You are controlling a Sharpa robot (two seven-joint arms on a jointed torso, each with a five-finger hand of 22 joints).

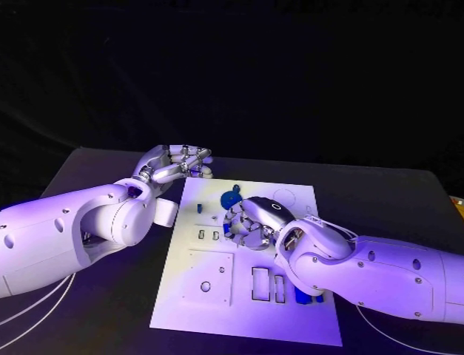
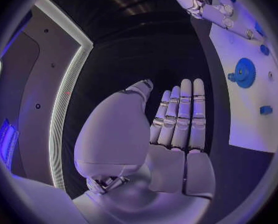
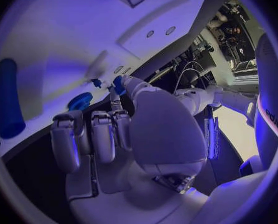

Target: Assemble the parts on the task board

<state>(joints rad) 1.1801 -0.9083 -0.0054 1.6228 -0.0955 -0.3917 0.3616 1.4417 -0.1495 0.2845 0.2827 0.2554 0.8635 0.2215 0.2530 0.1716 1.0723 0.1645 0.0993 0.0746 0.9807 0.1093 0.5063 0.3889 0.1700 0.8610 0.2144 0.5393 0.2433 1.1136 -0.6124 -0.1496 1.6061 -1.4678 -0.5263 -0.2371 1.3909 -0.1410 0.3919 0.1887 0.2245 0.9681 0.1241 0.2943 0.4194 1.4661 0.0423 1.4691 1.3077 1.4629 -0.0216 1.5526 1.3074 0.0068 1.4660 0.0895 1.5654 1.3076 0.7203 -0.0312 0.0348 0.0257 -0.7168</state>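
The white task board (image 1: 212,296) lies in the middle of the black table. On its far part sits a blue gear (image 1: 229,198) (image 2: 243,73) (image 3: 81,101), with a small blue peg (image 1: 199,208) (image 2: 266,110) beside it. My right hand (image 1: 255,222) (image 3: 108,134) hovers over the board's middle, just in front of the gear. Its thumb and a finger pinch a small blue part (image 3: 118,81); the other fingers are curled in. My left hand (image 1: 178,164) (image 2: 176,119) hangs off the board's far left corner, fingers straight and holding nothing.
A long blue part (image 1: 306,296) (image 3: 7,104) lies on the board's right side, partly under my right forearm. Two upright slots (image 1: 262,283) and several small holes mark the near half of the board. Black table surrounds the board.
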